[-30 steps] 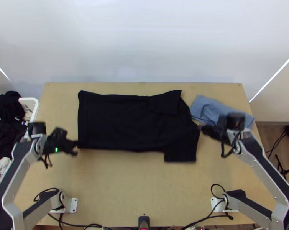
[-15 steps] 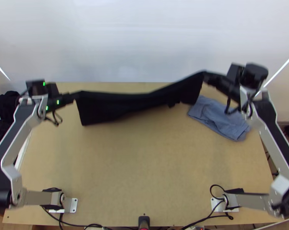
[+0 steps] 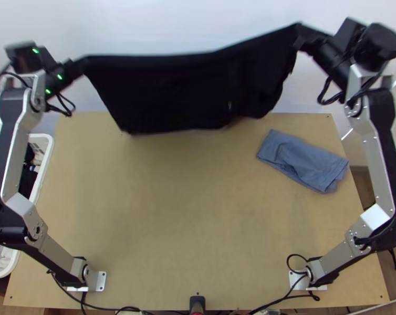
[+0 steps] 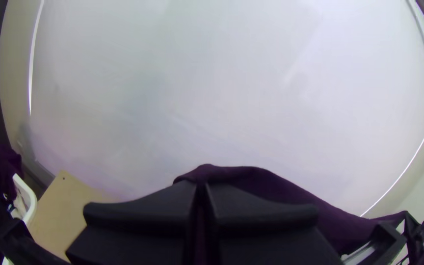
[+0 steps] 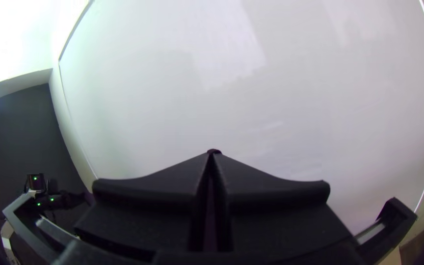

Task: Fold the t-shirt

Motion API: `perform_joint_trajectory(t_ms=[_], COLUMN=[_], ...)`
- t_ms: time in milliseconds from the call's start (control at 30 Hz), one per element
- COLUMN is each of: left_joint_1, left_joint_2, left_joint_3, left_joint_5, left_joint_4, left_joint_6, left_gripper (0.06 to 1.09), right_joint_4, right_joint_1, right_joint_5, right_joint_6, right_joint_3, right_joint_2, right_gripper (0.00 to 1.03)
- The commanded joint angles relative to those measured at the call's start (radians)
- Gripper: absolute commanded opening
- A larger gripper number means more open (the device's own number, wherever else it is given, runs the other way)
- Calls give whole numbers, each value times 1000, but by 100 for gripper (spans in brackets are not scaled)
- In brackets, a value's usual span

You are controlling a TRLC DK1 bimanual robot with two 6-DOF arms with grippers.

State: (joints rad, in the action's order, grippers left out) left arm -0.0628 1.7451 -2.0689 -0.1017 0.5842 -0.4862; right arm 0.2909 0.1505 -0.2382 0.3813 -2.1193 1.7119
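The black t-shirt [image 3: 166, 92] hangs in the air over the far side of the table [image 3: 198, 220], strung between two hands. The left hand [image 3: 83, 64] is clamped on its upper left corner, the right hand [image 3: 299, 42] on its upper right, each with fingers closed on the fabric. I can't tell whether the lower edge touches the wood.

It looks light and limp, so it should drape by its own weight, sag if the hands come nearer, and crease if let down askew. Nothing fragile here; the likelier trouble is a slip, as the right hand seems to have little cloth at its tips. These two corners are good holds: they keep the top edge fairly taut.
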Motion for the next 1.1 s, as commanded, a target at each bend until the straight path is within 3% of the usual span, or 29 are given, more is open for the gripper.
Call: perform_joint_trajectory(t_ms=[0, 167, 333, 500, 900, 1067], left_joint_1=[-28, -65, -104, -108, -91, -83], left_joint_2=[-39, -213, -483, -702, -863, -947], left_joint_3=[-165, -66, 119, 302, 472, 759], left_joint_5=[8, -38, -138, -171, -199, -248], left_joint_4=[8, 16, -30, -81, -23, 2], left_joint_6=[-23, -77, -100, -120, -141, -88], left_gripper=[9, 9, 9, 9, 9, 9], right_joint_4=[8, 79, 80, 83, 251, 257], right_joint_1=[-28, -52, -62, -60, 24, 27], right_joint_5=[8, -50, -142, -185, -199, -199], right_joint_6=[54, 70, 70, 73, 114, 114], right_joint_3=[-119, 33, 305, 492, 562, 794], right_joint_2=[-61, -276, -575, -799, -887, -931], right_gripper=[3, 3, 3, 3, 3, 3])
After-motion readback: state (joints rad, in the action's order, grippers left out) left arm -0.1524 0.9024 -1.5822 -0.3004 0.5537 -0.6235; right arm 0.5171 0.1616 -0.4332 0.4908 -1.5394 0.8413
